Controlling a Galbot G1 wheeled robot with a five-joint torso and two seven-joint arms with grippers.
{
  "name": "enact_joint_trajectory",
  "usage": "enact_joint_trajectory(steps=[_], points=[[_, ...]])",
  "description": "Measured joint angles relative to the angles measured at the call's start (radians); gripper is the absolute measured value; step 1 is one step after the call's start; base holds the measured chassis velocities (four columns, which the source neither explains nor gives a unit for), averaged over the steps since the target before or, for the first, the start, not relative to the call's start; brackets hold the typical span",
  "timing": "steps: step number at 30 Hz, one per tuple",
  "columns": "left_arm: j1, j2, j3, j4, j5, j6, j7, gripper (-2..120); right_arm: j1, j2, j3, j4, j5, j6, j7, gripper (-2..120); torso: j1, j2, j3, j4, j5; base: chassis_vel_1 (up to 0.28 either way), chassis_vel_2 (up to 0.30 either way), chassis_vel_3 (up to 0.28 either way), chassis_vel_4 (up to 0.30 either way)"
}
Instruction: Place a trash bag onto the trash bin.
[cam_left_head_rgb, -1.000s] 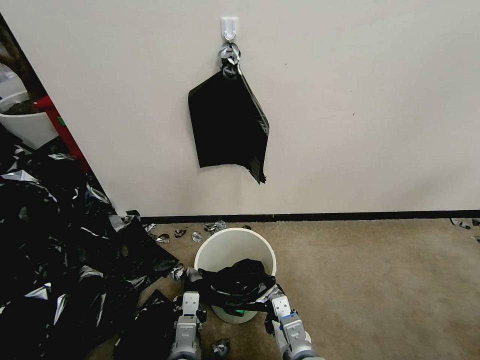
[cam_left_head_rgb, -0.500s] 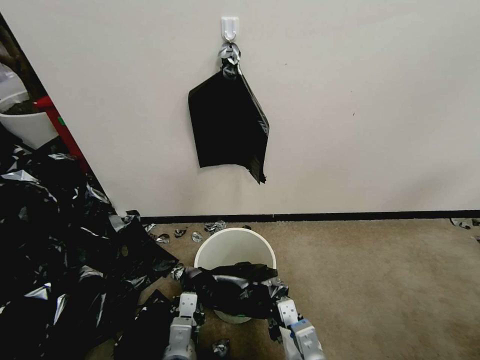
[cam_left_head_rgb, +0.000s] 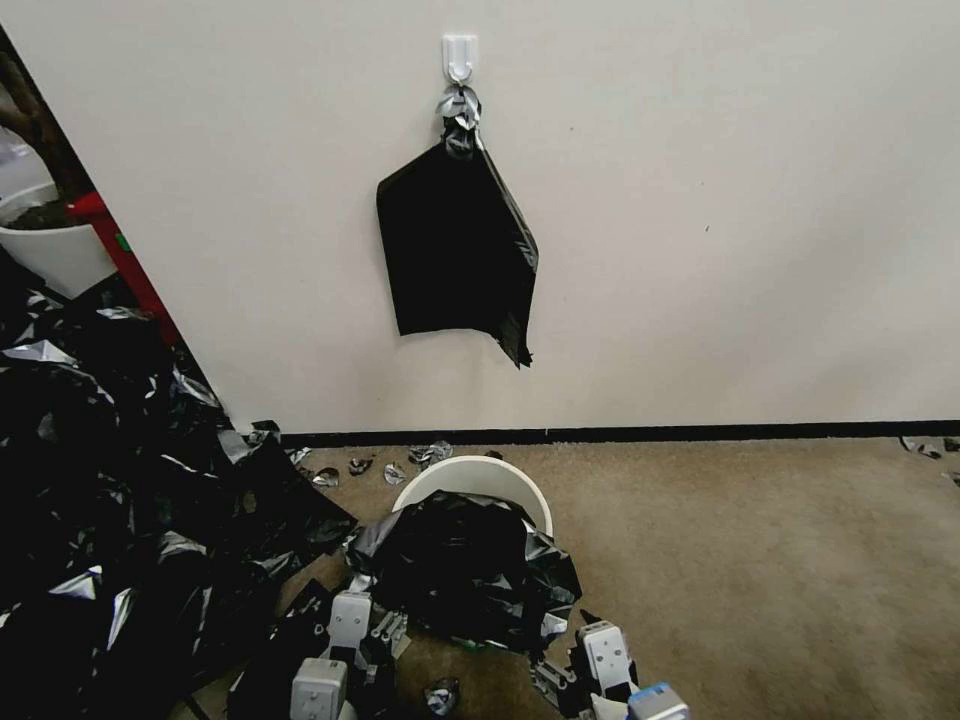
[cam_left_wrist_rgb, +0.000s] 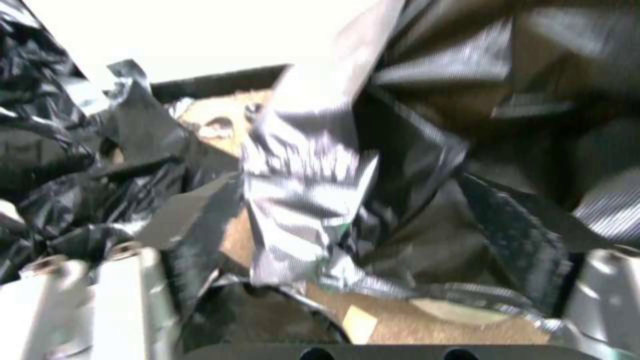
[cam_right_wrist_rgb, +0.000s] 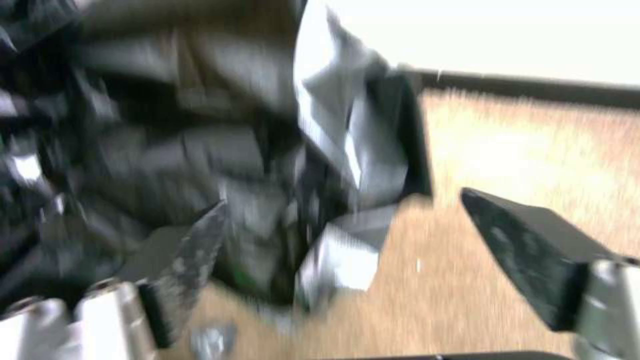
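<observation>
The trash bag now drapes over the near rim of the trash bin. Both arms have drawn back: left claw and right claw stand released, apart from the plastic. Far rim remains uncovered.

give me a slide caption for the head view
Black trash bag draped over the white trash bin, both open grippers just below it.
</observation>
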Motion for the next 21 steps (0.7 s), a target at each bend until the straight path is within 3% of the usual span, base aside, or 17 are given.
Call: enact_joint_trajectory(steps=[2, 7, 11, 12, 13, 17, 18, 21], points=[[0.009, -0.005, -0.004, -0.016, 0.029, -0.024, 0.000, 97, 0.001, 0.010, 0.020, 0.035, -0.028, 0.036, -0.010, 99, 0.000, 0.000, 0.000, 0.0000, -0.0001, 0.000, 0.000, 0.000, 0.000], [0.014, -0.021, -0.020, -0.046, 0.077, -0.068, 0.003, 99, 0.063, 0.042, 0.056, 0.083, -0.014, 0.056, -0.031, 100, 0.000, 0.000, 0.000, 0.0000, -0.0001, 0.000, 0.000, 0.000, 0.000], [-0.012, -0.043, -0.042, -0.076, 0.096, -0.096, 0.020, 100, 0.209, 0.076, 0.088, 0.061, 0.123, 0.007, -0.048, 100, 0.000, 0.000, 0.000, -0.0001, 0.0000, 0.000, 0.000, 0.000, 0.000], [-0.039, -0.062, -0.053, -0.088, 0.106, -0.103, 0.027, 100, 0.299, 0.090, 0.113, 0.022, 0.225, -0.040, -0.069, 100, 0.000, 0.000, 0.000, 0.0000, 0.0003, 0.000, 0.000, 0.000, 0.000], [-0.039, -0.062, -0.053, -0.088, 0.106, -0.103, 0.027, 100, 0.299, 0.090, 0.113, 0.022, 0.225, -0.040, -0.069, 100, 0.000, 0.000, 0.000, 0.0000, 0.0003, 0.000, 0.000, 0.000, 0.000], [-0.138, -0.126, -0.107, -0.099, 0.110, -0.100, 0.040, 100, 0.589, 0.116, 0.132, -0.188, 0.498, -0.202, -0.202, 100, 0.000, 0.000, 0.000, 0.0002, -0.0001, 0.000, 0.000, 0.000, 0.000], [-0.138, -0.126, -0.107, -0.099, 0.110, -0.100, 0.040, 100, 0.589, 0.116, 0.132, -0.188, 0.498, -0.202, -0.202, 100, 0.000, 0.000, 0.000, 0.0002, -0.0001, 0.000, 0.000, 0.000, 0.000], [-0.178, -0.150, -0.172, -0.092, 0.101, -0.093, 0.044, 100, 0.732, 0.134, 0.107, -0.355, 0.552, -0.283, -0.302, 100, 0.000, 0.000, 0.000, 0.0003, -0.0002, 0.000, 0.000, 0.000, 0.000]])
